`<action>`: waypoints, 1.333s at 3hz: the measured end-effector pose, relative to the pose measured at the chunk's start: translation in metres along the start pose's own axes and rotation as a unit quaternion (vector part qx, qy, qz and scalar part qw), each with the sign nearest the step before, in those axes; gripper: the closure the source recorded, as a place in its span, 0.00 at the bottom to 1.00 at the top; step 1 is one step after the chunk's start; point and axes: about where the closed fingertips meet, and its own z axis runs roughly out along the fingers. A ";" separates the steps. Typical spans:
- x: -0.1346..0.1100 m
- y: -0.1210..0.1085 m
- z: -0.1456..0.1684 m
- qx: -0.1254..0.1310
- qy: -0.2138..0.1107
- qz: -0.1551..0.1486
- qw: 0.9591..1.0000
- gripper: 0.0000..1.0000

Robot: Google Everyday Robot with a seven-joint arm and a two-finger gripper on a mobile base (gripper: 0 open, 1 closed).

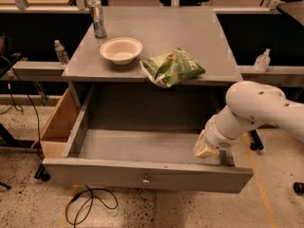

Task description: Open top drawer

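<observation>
The top drawer is a wide grey drawer with a small round metal knob at the centre of its front. It stands pulled far out from under the grey table, and its shallow grey interior shows bare. My gripper, at the end of the white arm, reaches down into the drawer's right end, just behind the front panel. Its tip is pale and partly hidden by the arm's wrist.
On the table stand a cream bowl, a green chip bag hanging over the front edge, and a metal can. A light tan wooden box sits left of the drawer. A black cable lies on the floor in front.
</observation>
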 end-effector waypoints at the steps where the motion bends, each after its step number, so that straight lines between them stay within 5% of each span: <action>1: -0.003 -0.023 -0.023 0.032 -0.011 -0.012 0.999 1.00; 2: -0.004 -0.042 -0.052 0.062 -0.016 -0.025 0.998 1.00; 4: 0.000 -0.050 -0.094 0.078 -0.008 -0.029 0.997 1.00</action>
